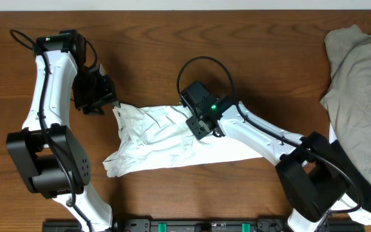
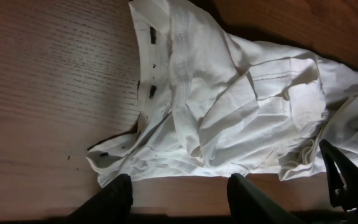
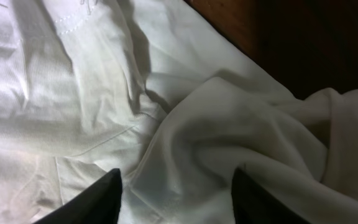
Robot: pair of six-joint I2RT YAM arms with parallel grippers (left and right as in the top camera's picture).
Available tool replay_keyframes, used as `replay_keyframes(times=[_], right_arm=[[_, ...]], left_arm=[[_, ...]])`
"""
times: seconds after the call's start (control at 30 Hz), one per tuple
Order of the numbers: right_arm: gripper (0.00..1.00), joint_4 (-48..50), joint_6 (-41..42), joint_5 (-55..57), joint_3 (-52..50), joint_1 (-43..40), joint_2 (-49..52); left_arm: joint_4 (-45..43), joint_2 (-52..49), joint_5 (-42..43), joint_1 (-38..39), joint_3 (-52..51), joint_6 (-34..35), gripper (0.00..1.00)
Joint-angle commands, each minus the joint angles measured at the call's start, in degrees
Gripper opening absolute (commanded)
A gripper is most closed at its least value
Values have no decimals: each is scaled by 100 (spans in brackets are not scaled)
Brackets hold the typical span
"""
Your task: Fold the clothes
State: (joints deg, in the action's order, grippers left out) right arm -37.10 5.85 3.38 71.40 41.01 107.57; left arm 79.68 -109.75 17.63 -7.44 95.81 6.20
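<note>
Table holds one white T-shirt, one beige garment

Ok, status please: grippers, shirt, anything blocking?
Left gripper open beside white T-shirt; right gripper open above it. Shirt crumpled, not folded. Beige-grey garment apart, not blocking.

The wooden table carries a crumpled white T-shirt, which is beside the left hand and lies under the right hand. A beige-grey garment lies well apart from the right hand.

t-shirt matt crumpled white cloth; table grained wood, slight sheen
</note>
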Motion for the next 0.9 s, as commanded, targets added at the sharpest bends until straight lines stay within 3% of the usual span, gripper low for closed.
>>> replay_keyframes(times=[0.0, 0.07, 0.13, 0.2, 0.23, 0.53, 0.87], right_arm=[[50, 28, 59, -61, -39, -83, 245], [45, 46, 81, -57, -39, -83, 341], [28, 46, 101, -57, -39, -83, 400], [4, 50, 234, 31, -37, -85, 409], [1, 48, 354, 149, -35, -87, 396], [1, 66, 570, 1010, 59, -111, -236], [1, 468, 516, 754, 76, -184, -367]], left_arm=[[33, -9, -13, -9, -2, 13, 52], [33, -9, -13, -7, -2, 13, 52], [35, -9, -13, -9, -2, 13, 52], [35, -9, -13, -9, -2, 13, 52], [35, -9, -13, -9, -2, 13, 52], [33, -9, -13, -9, -2, 13, 52], [31, -9, -13, -9, -2, 13, 52]])
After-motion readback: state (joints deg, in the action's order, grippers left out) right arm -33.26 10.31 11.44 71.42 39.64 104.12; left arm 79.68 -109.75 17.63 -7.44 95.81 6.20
